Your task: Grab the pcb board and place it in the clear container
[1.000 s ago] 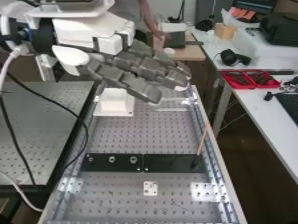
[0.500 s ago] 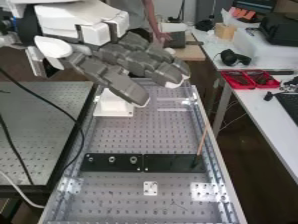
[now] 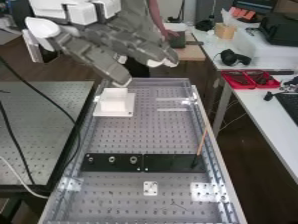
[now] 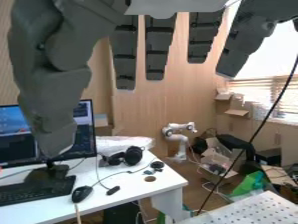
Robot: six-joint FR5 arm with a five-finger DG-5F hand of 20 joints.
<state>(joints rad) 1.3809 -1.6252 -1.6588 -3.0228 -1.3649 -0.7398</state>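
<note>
At the near end of the bench [image 3: 159, 135], a small white plate [image 3: 150, 188] is laid flat. Beyond it, two black plates [image 3: 174, 167] are set end to end between metal side rails, three round fittings being carried by one of them. A thin brown stick [image 3: 201, 141] is stood at a slant beside the rail, its lower end at the other plate. Which piece is the pcb board or the clear container cannot be told. A side table [image 3: 40, 125] is placed alongside.

Farther on, a white block [image 3: 114, 104] is seated on its base near the rail, the obstacle nearest the hand [image 3: 133, 44]. The hand is held above the far end, fingers straight and spread, the thumb kept apart. On a white desk [image 3: 256, 110], a keyboard [image 3: 290, 106], red trays [image 3: 239, 80] and headphones [image 3: 234, 58] are set out; a wooden block [image 3: 225, 32] and a black case [image 3: 279, 27] are seen behind.

In the wrist view, a mouse [image 4: 82, 194] and a monitor [image 4: 83, 120] are seen on the desk; past them, a small robot arm [image 4: 179, 137] and boxes [image 4: 219, 162] are ranged before a wooden wall [image 4: 156, 97].
</note>
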